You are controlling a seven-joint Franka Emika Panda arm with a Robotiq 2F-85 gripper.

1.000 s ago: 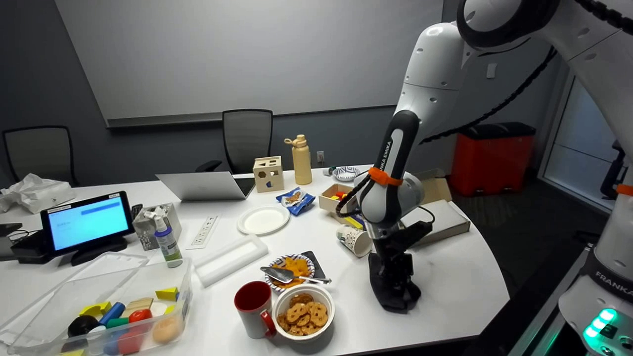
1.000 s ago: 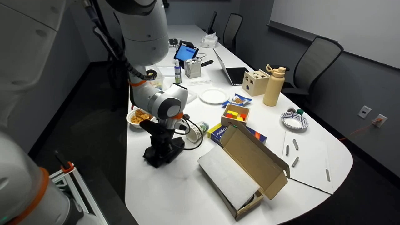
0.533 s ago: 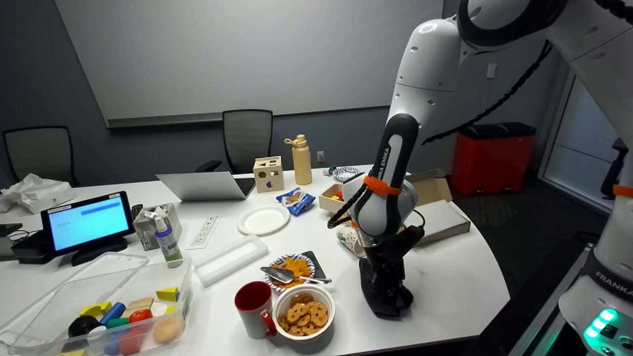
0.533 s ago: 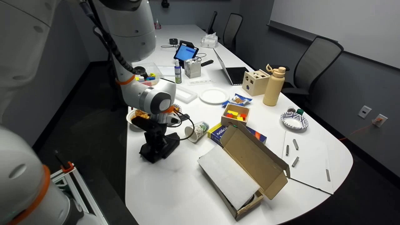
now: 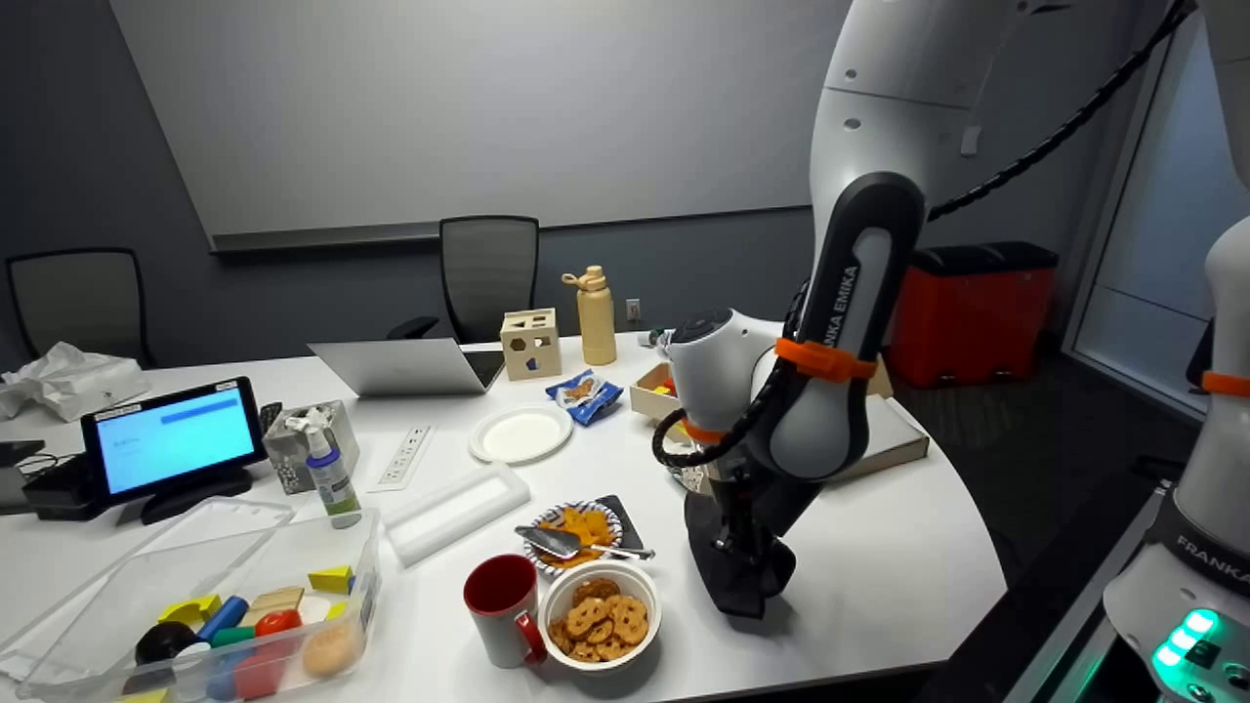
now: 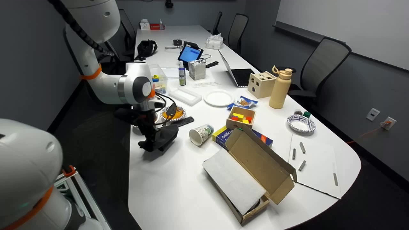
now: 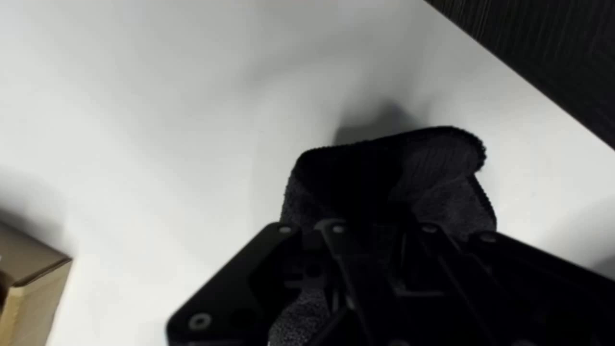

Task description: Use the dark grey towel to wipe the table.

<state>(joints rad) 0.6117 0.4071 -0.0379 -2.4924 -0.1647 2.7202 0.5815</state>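
My fingers (image 7: 342, 250) pinch the towel (image 7: 449, 199) | in an exterior view it is right of the bowl (image 5: 635, 586), apart from it | in an exterior view the cup (image 6: 204, 131) lies sideways, right of the towel | can't tell if the towel touches the table (image 5: 879, 586)

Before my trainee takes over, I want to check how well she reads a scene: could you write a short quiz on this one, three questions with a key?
1. Short answer: What does the gripper hold?
2. True or false: The paper cup lies on its side.
3. Multiple choice: What colour is the inside of the mug? a) blue b) red c) green

Key:
1. The towel.
2. True.
3. b, red.
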